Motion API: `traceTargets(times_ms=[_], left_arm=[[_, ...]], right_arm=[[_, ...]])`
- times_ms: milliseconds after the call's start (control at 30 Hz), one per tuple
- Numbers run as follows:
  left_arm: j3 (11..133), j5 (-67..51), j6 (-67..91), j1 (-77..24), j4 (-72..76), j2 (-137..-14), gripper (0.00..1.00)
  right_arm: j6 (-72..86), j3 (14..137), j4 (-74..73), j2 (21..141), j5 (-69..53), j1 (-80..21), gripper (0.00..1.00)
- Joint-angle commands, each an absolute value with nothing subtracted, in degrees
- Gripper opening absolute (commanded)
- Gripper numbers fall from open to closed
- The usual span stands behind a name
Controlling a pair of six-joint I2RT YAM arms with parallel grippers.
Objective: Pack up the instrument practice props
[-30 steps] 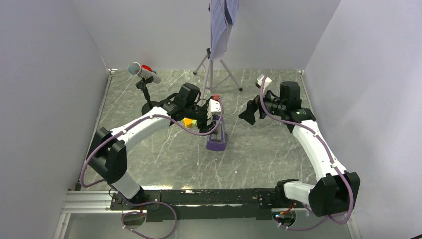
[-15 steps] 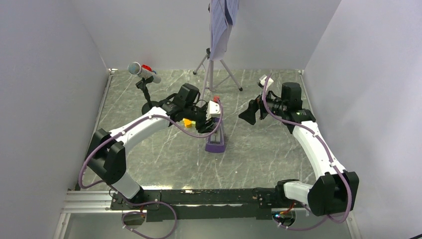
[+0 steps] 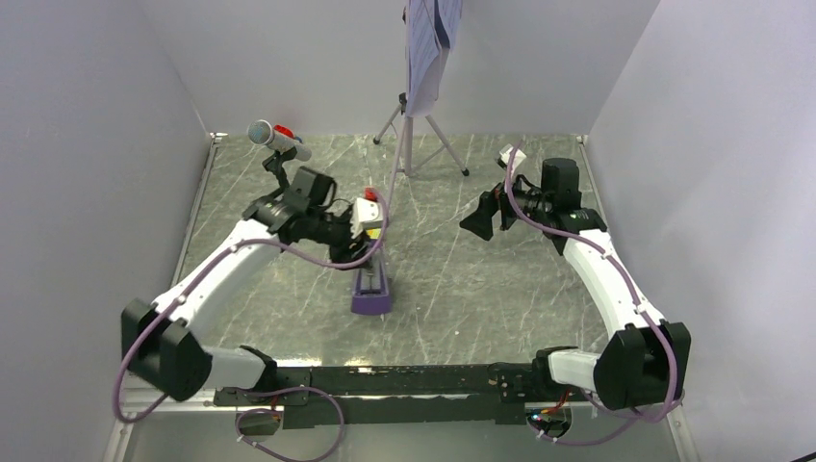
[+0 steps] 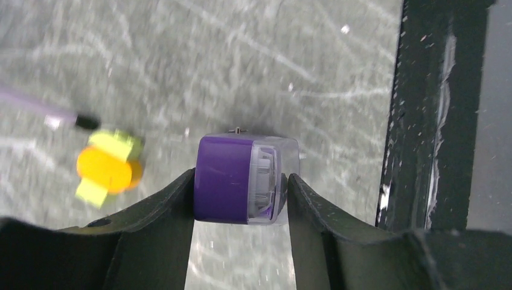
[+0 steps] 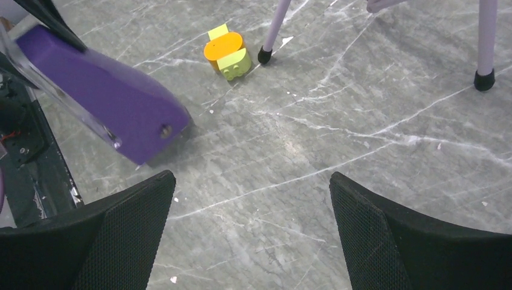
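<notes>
The purple wedge metronome (image 3: 370,294) stood out near the middle of the grey marbled table (image 3: 481,279), a slim block tapering upward, with a clear front panel that showed pale works inside and a small metal stud low on one side. It leaned rather than standing square, its wide base down by the table; I could not tell whether the base touched the surface. Beyond it the small orange-and-yellow-green block (image 5: 226,54) lay just beside a foot of the music stand (image 3: 412,135), which stood at the back with the sheet-music pages (image 3: 428,38) hanging on it. The microphone (image 3: 274,138) stood at the back left.

The left arm reached in from its near corner, forearm slanting toward the centre. The left gripper (image 4: 240,176) pointed down over the metronome, its fingers (image 4: 175,208) clamped on the narrow upper end. The right arm ran up the right side and bent inward. The right gripper (image 5: 250,181) hung above bare table, facing the metronome, its fingers spread wide on nothing.
</notes>
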State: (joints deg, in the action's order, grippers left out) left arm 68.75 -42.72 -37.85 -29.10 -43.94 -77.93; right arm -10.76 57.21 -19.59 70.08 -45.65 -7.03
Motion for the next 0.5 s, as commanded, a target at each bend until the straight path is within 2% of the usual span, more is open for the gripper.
traceTargets(times_ms=[0, 233, 467], left_arm=[[65.6, -35.3, -33.5, -24.5, -43.9, -67.9, 0.01], [60.5, -18.5, -26.3, -12.4, -41.2, -57.1, 0.01], [58.6, -3.6, -23.3, -2.7, -41.1, -51.8, 0.01]], right_arm=[[-9.4, 60.2, -17.9, 71.7, -47.8, -6.8, 1.00], [-9.1, 61.7, -18.5, 73.1, -48.6, -6.8, 1.00], [-8.6, 62.6, -18.8, 74.8, -49.4, -6.8, 1.00]])
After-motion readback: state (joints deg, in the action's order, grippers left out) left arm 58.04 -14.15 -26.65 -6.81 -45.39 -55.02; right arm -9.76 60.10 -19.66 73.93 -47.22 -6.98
